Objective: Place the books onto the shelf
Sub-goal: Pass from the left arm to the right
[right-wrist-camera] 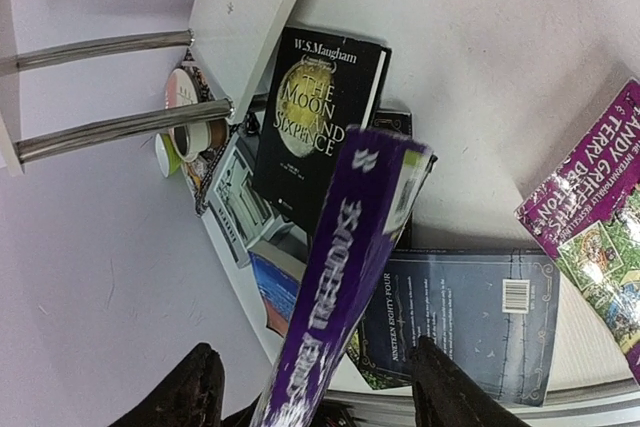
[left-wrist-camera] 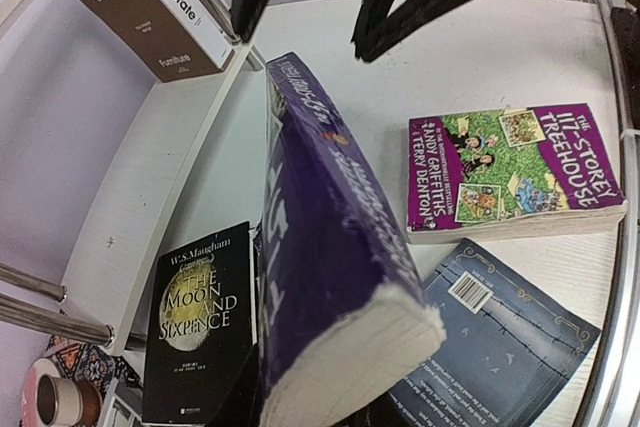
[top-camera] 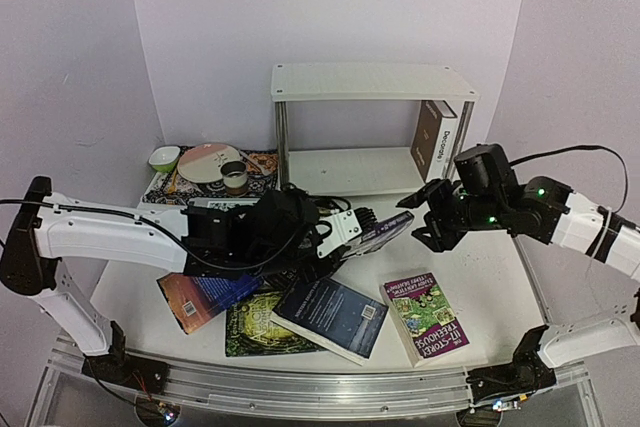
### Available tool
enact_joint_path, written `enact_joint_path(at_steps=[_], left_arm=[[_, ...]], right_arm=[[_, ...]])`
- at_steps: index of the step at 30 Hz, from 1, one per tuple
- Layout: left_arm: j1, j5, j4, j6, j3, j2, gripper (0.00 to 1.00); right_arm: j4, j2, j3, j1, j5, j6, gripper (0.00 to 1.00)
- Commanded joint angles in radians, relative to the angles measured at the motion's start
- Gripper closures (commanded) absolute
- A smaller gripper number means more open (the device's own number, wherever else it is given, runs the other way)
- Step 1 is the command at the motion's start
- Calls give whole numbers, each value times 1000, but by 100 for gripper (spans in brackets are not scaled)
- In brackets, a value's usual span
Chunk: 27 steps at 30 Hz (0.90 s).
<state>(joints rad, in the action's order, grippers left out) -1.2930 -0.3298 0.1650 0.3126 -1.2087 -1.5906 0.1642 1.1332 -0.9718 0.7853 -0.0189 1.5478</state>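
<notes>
Purple book (left-wrist-camera: pixel 320 247) in left tool (top-camera: pixel 362 227), right tool (top-camera: pixel 420 219) parted

White counter (top-camera: pixel 500 277), shelf (top-camera: pixel 372 80) at twelve o'clock, patterned mat (top-camera: pixel 262 160) at ten, Treehouse paperback (top-camera: pixel 426 315), dark blue book (top-camera: pixel 330 317) at six.

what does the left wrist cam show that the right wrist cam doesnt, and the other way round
Only left wrist: the brown-and-white Decorate book standing on the shelf. Only right wrist: the green bowl and the orange-and-blue book. Both: the purple book, The Moon and Sixpence, the dark blue Nineteen Eighty-Four and the Treehouse paperback.
</notes>
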Motion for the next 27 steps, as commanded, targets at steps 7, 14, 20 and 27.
enact_joint_path(at_steps=[7, 14, 20, 27], left_arm=[[2, 51, -150, -1, 9, 92, 100], [2, 39, -150, 27, 5, 81, 99], [1, 27, -149, 40, -1, 72, 96], [2, -6, -148, 19, -9, 59, 71]], right_arm=[[-26, 75, -26, 1, 64, 51, 47], [-54, 98, -31, 2, 108, 67, 52], [-57, 115, -38, 3, 144, 76, 60], [-56, 93, -29, 3, 122, 75, 86]])
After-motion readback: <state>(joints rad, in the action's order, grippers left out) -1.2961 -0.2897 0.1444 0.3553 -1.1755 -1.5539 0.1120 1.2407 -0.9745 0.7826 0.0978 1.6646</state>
